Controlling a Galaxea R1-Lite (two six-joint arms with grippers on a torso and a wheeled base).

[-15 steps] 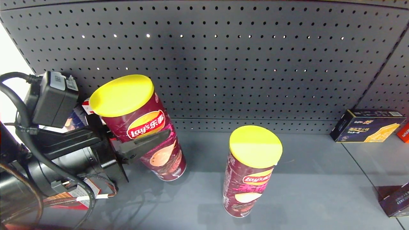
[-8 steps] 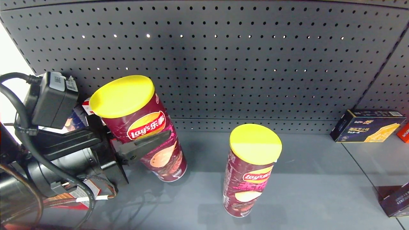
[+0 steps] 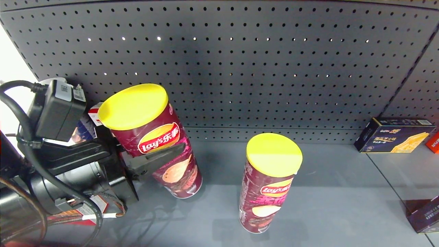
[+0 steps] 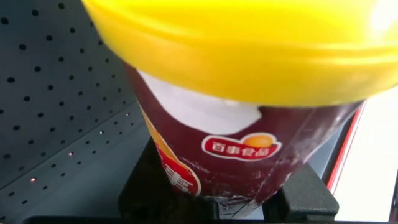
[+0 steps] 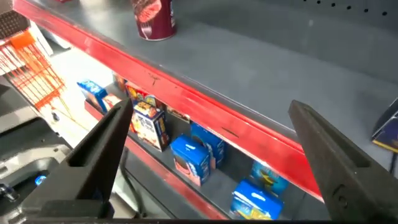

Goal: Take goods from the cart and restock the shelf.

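My left gripper [image 3: 168, 148] is shut on a maroon chip can with a yellow lid [image 3: 152, 139], held tilted at the left of the grey shelf [image 3: 336, 192]. The can's base is well above the shelf surface. In the left wrist view the same can [image 4: 249, 143] looms close, with the dark fingers [image 4: 308, 194] pressed on both its sides. A second, matching can [image 3: 267, 185] stands upright to its right, apart from it. My right gripper [image 5: 211, 106] hangs open and empty in front of the shelf's red front edge [image 5: 205, 106].
A perforated dark back panel [image 3: 240, 68] closes off the shelf. A dark blue box [image 3: 394, 139] lies at the back right and another box [image 3: 423, 214] at the front right. Blue boxes [image 5: 193, 158] fill the lower shelf. An orange cart [image 5: 28, 59] stands beside it.
My left gripper has kept the held can almost where it was. The standing can has stayed put.
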